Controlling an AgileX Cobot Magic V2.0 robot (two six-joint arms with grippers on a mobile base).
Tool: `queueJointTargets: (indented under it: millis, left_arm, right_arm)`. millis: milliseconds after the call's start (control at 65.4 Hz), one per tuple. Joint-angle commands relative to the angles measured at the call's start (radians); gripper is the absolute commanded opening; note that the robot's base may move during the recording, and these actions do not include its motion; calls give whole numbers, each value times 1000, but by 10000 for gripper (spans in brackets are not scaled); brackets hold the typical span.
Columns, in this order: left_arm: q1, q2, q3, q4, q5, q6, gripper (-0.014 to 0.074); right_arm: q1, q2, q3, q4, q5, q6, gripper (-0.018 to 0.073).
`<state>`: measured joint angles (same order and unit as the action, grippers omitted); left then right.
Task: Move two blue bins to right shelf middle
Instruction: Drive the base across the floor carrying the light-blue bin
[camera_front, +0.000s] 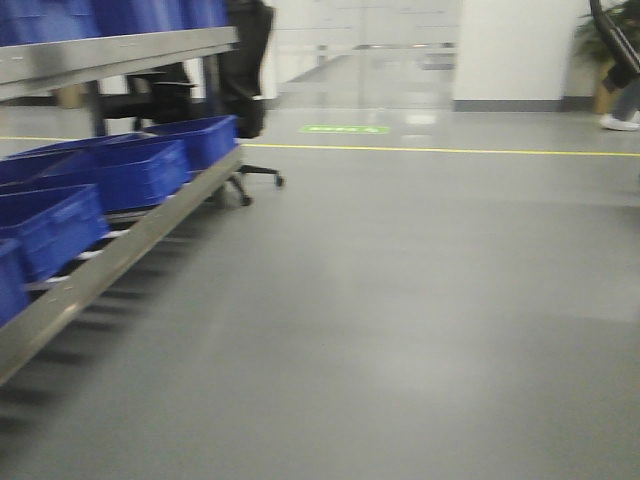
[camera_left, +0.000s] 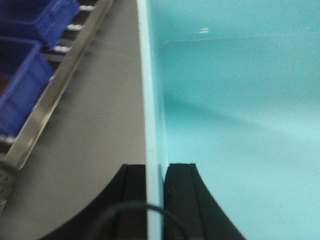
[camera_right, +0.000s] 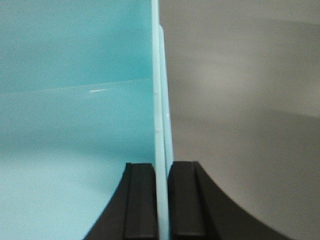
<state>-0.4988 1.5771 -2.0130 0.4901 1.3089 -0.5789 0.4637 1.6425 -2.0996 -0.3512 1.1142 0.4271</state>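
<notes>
Pale aqua bin fills the right half of the left wrist view, its smooth inner wall and bottom blurred. One upright side wall runs down the middle of the frame as a thin pale edge. In the upper left corner, royal-blue bins sit on a metal rack, with grey floor between the rack and the aqua wall. At bottom centre the left hand is clamped on that wall, one black finger outside it and the other inside. A dark cable loops across the lower edge.

In the right wrist view the bin takes the left half. At bottom centre the right hand is clamped on the opposite wall, a finger pressed on each side, and blurred floor fills the right half. The wall's edge reads here as two thin strips side by side; whether that is one rim or two nested bins cannot be told.

In the front view the rack runs along the left edge, royal-blue bins in a row on its lower level and more at the upper left. A black office chair stands just past the rack's far end. Further right, a green floor marking lies just beyond a yellow line that crosses the floor. A white pillar rises at upper right, and a shoe shows at the far right edge.
</notes>
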Motion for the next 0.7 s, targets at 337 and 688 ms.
queueJointTargets:
  millis: [337, 688]
  left_arm:
    - [-19, -7, -16, -45, -88, 0, -111]
    - [-19, -7, -16, -45, -88, 0, -111]
  right_arm:
    - [14, -9, -14, 35, -135, 0, -162]
    - [14, -9, -14, 35, -136, 0, -162]
